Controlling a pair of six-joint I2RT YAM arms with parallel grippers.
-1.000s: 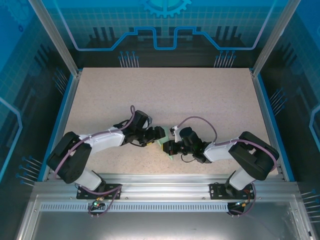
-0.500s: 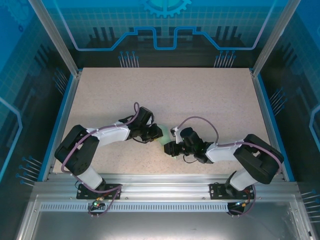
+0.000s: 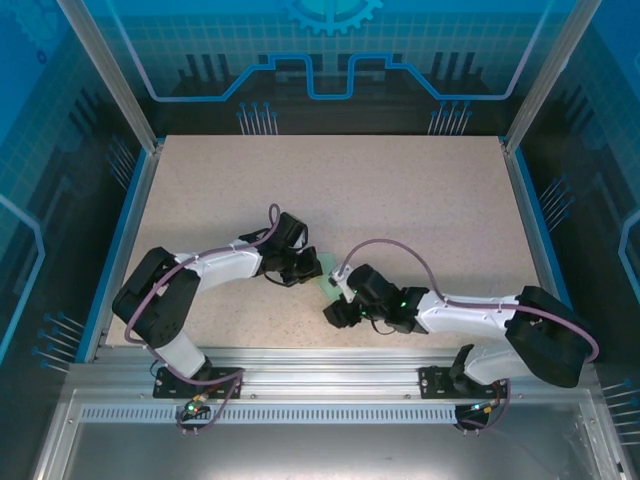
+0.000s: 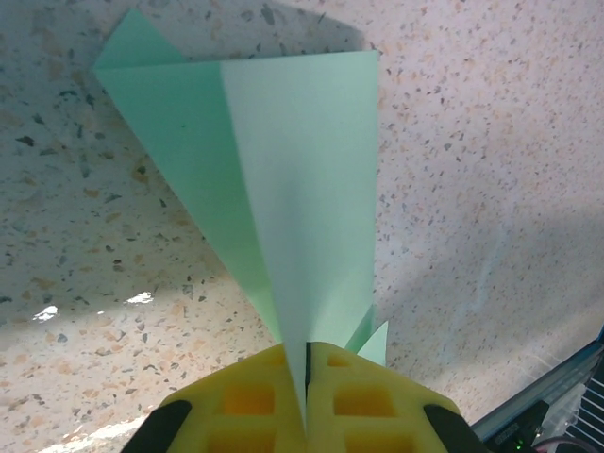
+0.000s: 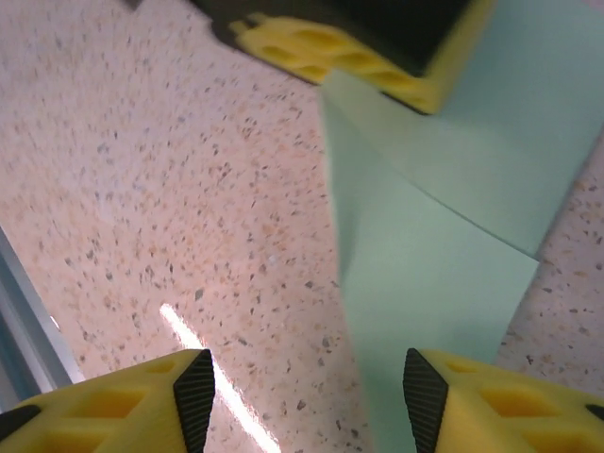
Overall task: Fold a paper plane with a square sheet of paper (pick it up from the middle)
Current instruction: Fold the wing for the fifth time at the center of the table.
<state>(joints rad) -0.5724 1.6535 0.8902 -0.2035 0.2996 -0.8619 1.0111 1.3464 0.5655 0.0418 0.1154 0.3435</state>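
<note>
We saw the left gripper [image 4: 307,382] with its jaws pressed together on the paper plane [image 4: 293,160], pinching the narrow end right along the centre crease. From that pinch the mint-green paper fanned out ahead of the jaws, widening as it went. One wing was pale and lit, and the other was a darker green just to its left. A small pointed tip poked out right beside the pinch, on the right. The plane reached out over the speckled table [image 4: 491,142], and we could not tell whether its far edge touched the surface.

In the right wrist view, the right gripper [image 5: 307,392] had its jaws spread wide and gripped nothing. The paper plane [image 5: 444,255] ran down just inside the right-hand finger, with bare table filling the rest of the gap. Ahead of those open jaws, the left gripper [image 5: 377,57] was clamped onto the far part of the paper.

From above, the left gripper [image 3: 305,268] and right gripper [image 3: 336,312] sat nose to nose, with a sliver of green paper plane [image 3: 326,288] between them.
</note>
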